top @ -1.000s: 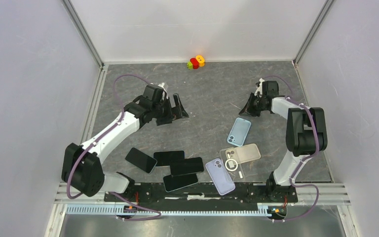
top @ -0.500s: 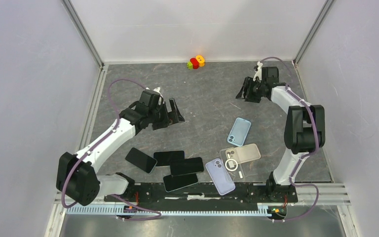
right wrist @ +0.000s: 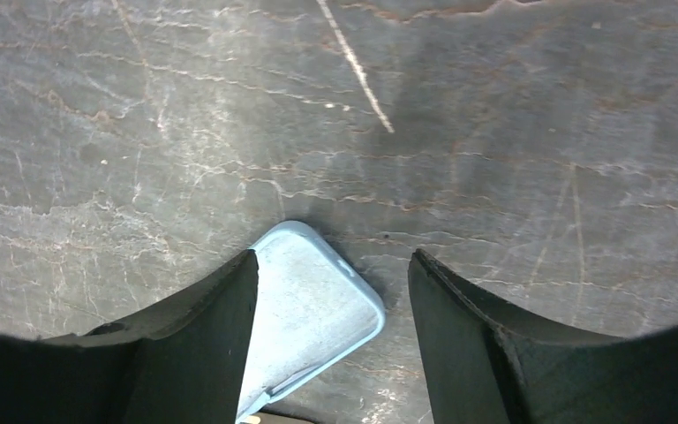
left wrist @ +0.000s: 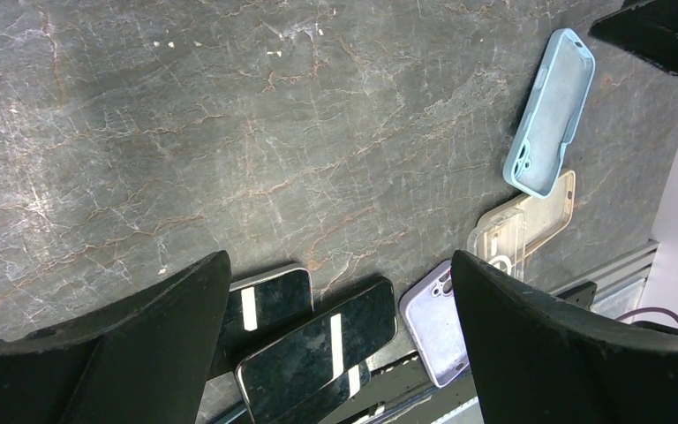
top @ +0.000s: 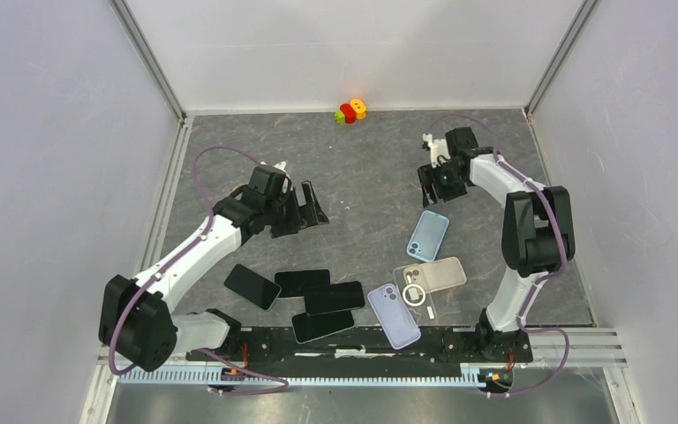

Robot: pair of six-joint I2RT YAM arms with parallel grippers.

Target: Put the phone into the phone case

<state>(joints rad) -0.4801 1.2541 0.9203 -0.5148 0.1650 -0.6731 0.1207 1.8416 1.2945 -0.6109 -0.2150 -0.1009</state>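
Right pincer (right wrist: 331, 274) hangs wide open over one end of the blue case (right wrist: 305, 314); left pincer (left wrist: 337, 265) spreads wide, empty, over the table (left wrist: 185, 132) near the black phones (left wrist: 318, 340).

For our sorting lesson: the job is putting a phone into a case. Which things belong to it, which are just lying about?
Belong: black phones; light blue case; lilac case; beige case; clear case.
Lying about: red, yellow and green toy by the far wall.

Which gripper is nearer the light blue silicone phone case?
Right. The right gripper hovers just beyond the light blue phone case's far end; the left gripper sits well off to its left.
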